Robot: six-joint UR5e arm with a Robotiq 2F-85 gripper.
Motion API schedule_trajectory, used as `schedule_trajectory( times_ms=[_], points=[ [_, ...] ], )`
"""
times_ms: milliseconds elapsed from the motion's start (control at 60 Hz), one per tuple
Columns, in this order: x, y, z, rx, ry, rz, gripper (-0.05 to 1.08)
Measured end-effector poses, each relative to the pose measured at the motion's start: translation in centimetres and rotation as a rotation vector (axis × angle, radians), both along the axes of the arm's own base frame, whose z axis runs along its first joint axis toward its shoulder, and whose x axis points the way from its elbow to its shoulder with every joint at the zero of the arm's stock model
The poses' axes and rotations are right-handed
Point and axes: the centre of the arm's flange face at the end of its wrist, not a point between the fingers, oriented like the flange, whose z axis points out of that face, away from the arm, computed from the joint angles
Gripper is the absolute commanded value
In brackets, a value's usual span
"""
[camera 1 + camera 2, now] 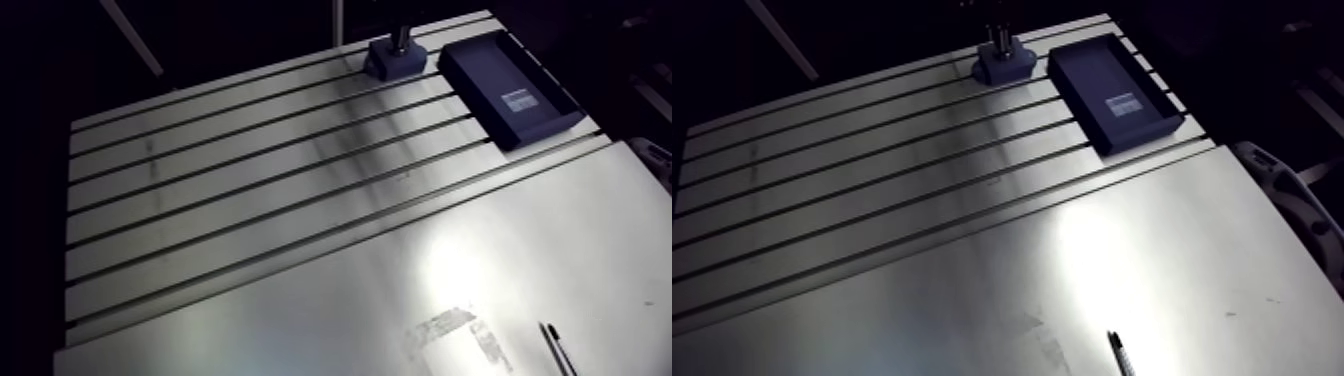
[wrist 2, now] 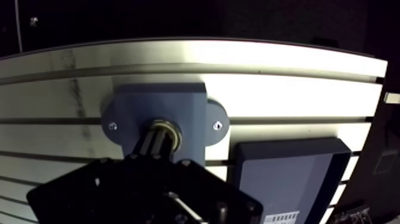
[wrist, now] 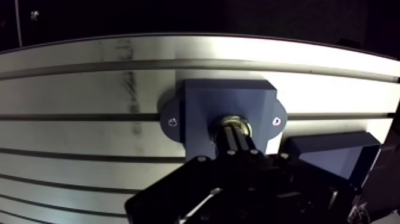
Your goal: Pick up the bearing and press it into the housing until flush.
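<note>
The blue housing [image 3: 238, 98] is a block with two screwed side ears, standing on the slotted table [image 3: 89, 89] near its far edge. In its middle bore sits the bearing [image 3: 228, 121], of which only a pale metal rim shows. My gripper [image 3: 237, 136] comes straight down on it. The two dark fingers [image 3: 229, 143] lie close together, their tips against the bearing's top. In the arm view the housing [image 1: 395, 58] is small, with the gripper [image 1: 402, 38] standing on it. How deep the bearing sits in the bore is hidden by the fingers.
A dark blue shallow tray [image 1: 510, 90] with a white label lies right beside the housing. A smooth metal plate [image 1: 450, 260] covers the table's near part, and a dark pen-like object [image 1: 555, 350] lies on it at the front.
</note>
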Motion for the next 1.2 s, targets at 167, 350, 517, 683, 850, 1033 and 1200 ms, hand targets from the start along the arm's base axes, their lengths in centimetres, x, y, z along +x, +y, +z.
schedule_trajectory(
  times_ms=[167,350,517,683,850,1033,1200],
  points=[
    [0.01,-0.02,-0.01,0.002,-0.001,0.001,1.08],
    [0.03,-0.02,-0.03,0.003,-0.002,0.001,1.08],
    [0.09,-0.04,-0.12,0.002,-0.004,0.001,1.08],
    [0.15,-0.06,-0.22,0.002,-0.006,0.001,1.08],
    [0.18,-0.07,-0.28,0.003,-0.008,0.001,1.08],
    [0.17,-0.02,-0.37,0.004,-0.008,0.002,1.08],
    [0.14,0.06,-0.57,0.003,-0.010,0.001,1.08]
  ],
)
